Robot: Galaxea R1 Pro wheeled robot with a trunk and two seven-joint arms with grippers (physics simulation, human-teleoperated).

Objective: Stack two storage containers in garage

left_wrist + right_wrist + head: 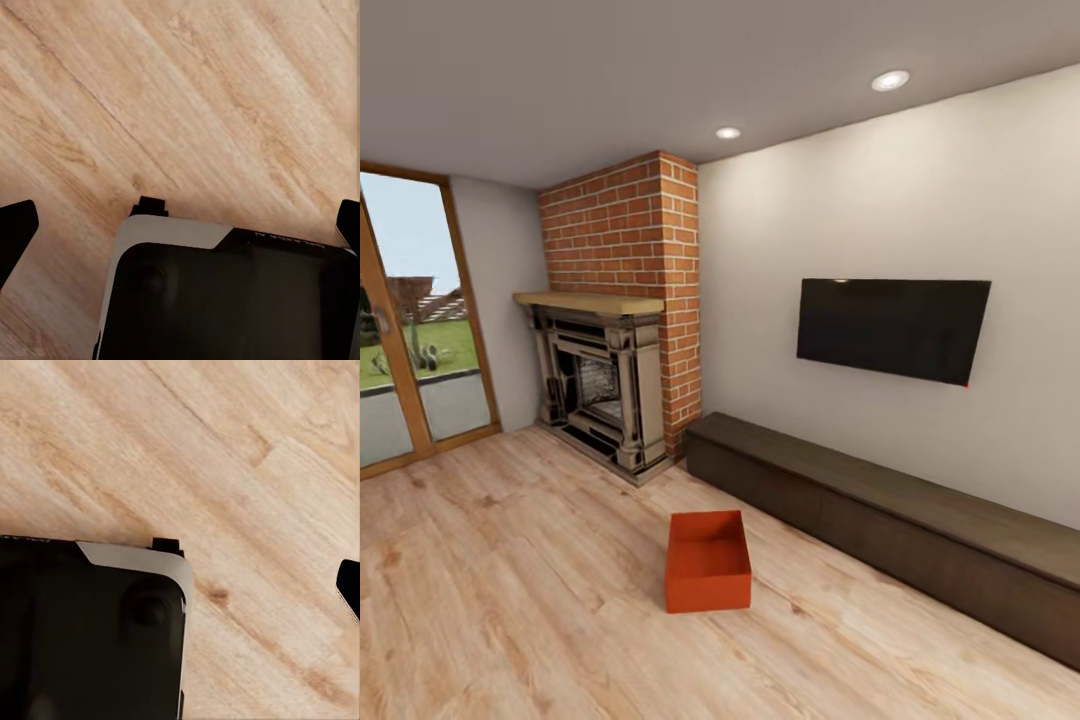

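One orange-red storage container (707,560) with no lid sits on the light wood plank floor (510,600) of the living room, a little in front of the long dark bench. The garage and its floor are out of view. In the left wrist view my left gripper (180,232) hangs open over the planks, its black fingertips (15,232) far apart at the two edges, with nothing between them. In the right wrist view my right gripper (180,589) also stands open and empty, one fingertip (349,585) showing at the edge. Both grippers hang above my own dark base.
A red brick chimney (630,260) with an ornate fireplace (598,385) stands at the back. A black TV (890,325) hangs on the white wall above the long dark low bench (890,520). A glass door (410,320) is at the left.
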